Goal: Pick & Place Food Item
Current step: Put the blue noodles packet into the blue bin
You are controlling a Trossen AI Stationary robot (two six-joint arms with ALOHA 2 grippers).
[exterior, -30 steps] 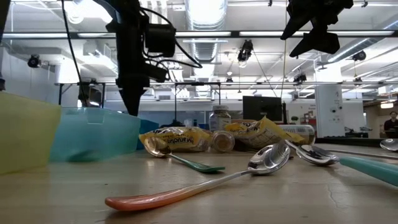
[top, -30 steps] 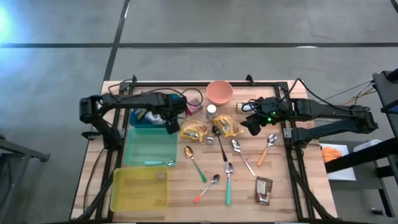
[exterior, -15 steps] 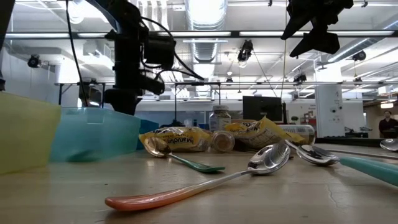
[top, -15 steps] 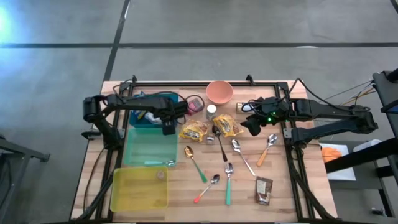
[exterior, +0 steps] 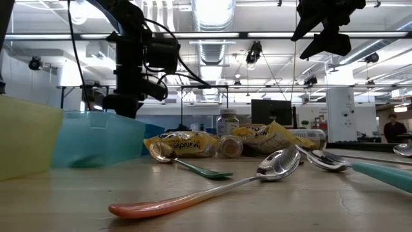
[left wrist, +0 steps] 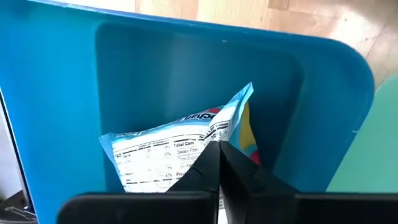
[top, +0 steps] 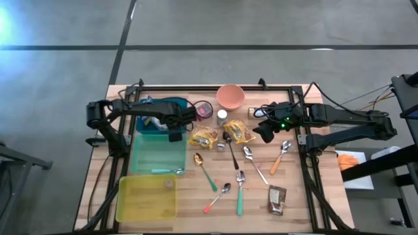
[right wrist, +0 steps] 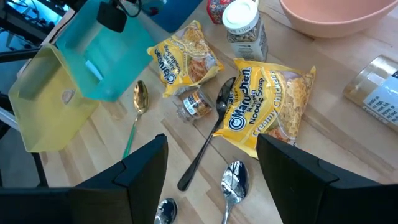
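Left gripper (left wrist: 219, 163) is clenched tight, its tips pinching the snack bag (left wrist: 186, 146) lying in the blue bin (left wrist: 74, 93). Bag looks light, crinkly, prob. slippery and soft w/ air inside; best pinched at a sealed edge or corner. Blue-white pack, nutrition label up, yellow-red patch. Right gripper (right wrist: 211, 165) waits spread over the noodle packs.

Around your wooden table (top: 189, 205) you have grey concrete floor (top: 261, 26) crossed by dark lines. Behind it, ceiling ducts (exterior: 212, 19), bright strip lights (exterior: 270, 35) and a person (exterior: 391, 126) standing far off.
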